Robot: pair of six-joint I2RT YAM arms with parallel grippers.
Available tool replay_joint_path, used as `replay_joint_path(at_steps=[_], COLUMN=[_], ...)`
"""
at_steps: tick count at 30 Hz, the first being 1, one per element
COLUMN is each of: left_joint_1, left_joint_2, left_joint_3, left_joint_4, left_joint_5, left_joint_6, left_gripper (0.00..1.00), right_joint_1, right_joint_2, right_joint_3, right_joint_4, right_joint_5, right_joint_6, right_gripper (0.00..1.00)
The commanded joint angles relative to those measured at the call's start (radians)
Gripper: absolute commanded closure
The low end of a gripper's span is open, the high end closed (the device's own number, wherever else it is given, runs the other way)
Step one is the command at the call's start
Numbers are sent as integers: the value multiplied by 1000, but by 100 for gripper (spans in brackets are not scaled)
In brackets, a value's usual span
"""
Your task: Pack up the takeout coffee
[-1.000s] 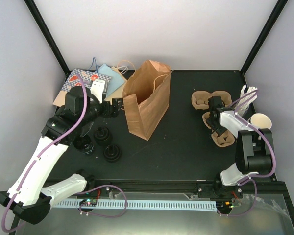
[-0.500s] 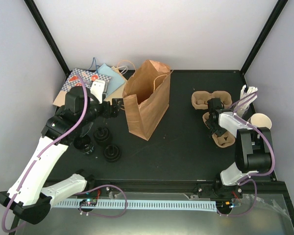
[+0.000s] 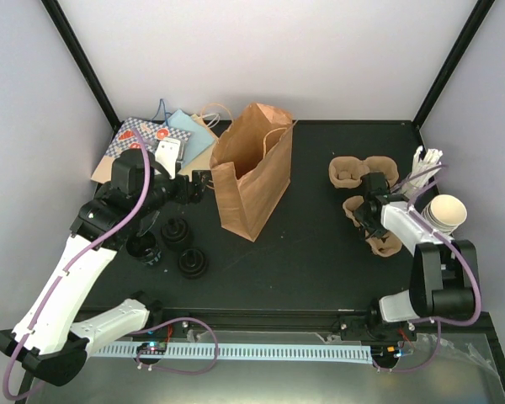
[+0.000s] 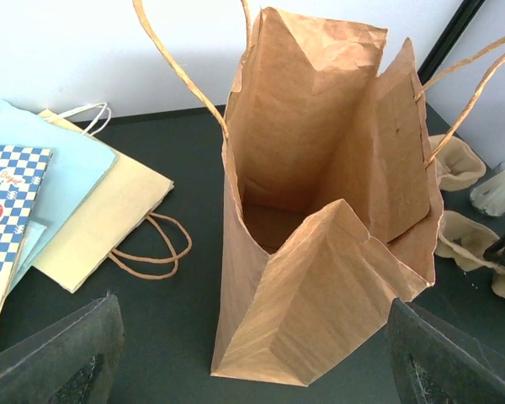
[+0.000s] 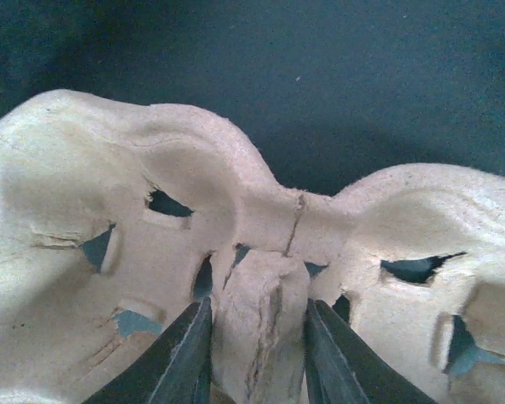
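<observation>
**Carrier pinched by its centre post: a light, level lift is called for**

To the near left of the brown paper bag (image 3: 251, 181), the black lids (image 3: 192, 263) lie untouched. To the bag's right, the cup carrier (image 5: 93, 210) is taken by the right gripper (image 5: 257, 307). Its jaws are drawn narrow and pressed against both sides of the carrier's centre post. A crack or crease is seen in the pulp there, so a light squeeze is advised. The lift is best made straight up and level, lest the post tear or the tray swing.

Further right of the bag, the stacked cups (image 3: 448, 210) are to be cleared. Just beyond the gripped carrier, a second carrier (image 3: 353, 171) is not to be snagged.

At the bag's left side the left gripper (image 3: 199, 184) is held wide open and empty. It faces the bag's open mouth and seems well placed to steady it.
</observation>
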Motion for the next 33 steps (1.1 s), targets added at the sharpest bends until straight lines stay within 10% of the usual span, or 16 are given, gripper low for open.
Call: replay_joint_path(at_steps=[1, 16, 33], left_joint_1=[11, 37, 63], left_joint_2=[-21, 48, 332], left_joint_3=[8, 50, 257], left_joint_4=[-13, -45, -66], left_joint_5=[2, 56, 46], left_joint_6=[9, -14, 21], left_gripper=[12, 12, 14], right_joint_1=[16, 55, 55], right_joint_2=[-99, -418, -492], right_joint_3=[-4, 281, 545], right_joint_4=[-35, -176, 177], right_joint_5=[-79, -334, -764], right_joint_6=[-44, -364, -426], right_gripper=[68, 69, 69])
